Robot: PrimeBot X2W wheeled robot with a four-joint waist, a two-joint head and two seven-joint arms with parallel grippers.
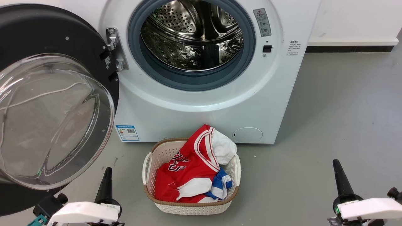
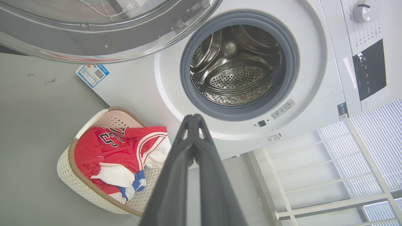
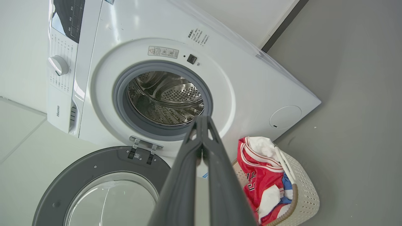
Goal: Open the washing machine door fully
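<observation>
as the washing machine door [image 1: 53, 103] stands open, left pincer [image 1: 107, 172] sits beside.

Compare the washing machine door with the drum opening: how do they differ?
The washing machine door is glossy black around a clear glass bowl; the drum opening shows perforated steel inside a grey gasket. The door's bowl bulges outward; the drum opening recedes into the washing machine. The door hangs swung out on its hinge; the drum opening stands uncovered. Both are round.
</observation>
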